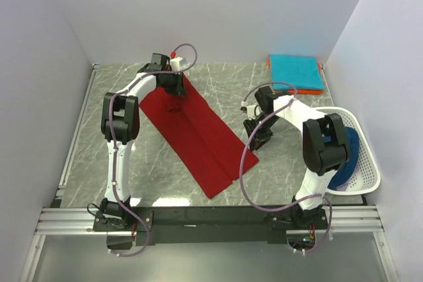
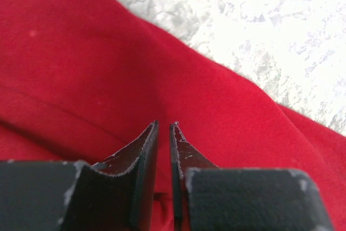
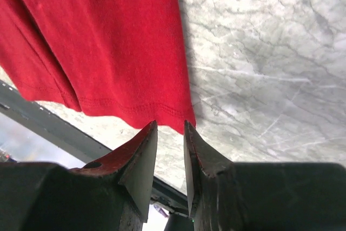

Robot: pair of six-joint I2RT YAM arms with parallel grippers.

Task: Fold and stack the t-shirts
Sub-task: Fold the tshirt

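At the far end of the red shirt (image 1: 198,138), which lies as a long folded strip slanting across the table (image 1: 132,183), the left gripper (image 2: 165,127) sits low over the cloth. Its jaws are nearly together, and I cannot tell whether a pinch of fabric is caught between them. Just off the shirt's near right corner hangs the right gripper (image 3: 170,125), its gap narrow and empty, with the hem a little beyond its tips.

The main risk is an uneven grasp. If the left catches only the top layer, lifting would likely peel the strip open and undo the lengthwise fold. If the right closes where it is, it would probably miss the hem, leaving one end to drag and skew.

The basket (image 1: 370,163) with the navy shirt (image 1: 350,153) stands to the red shirt's right, where a wide swing could knock it. The teal shirt (image 1: 296,72) lies beyond.
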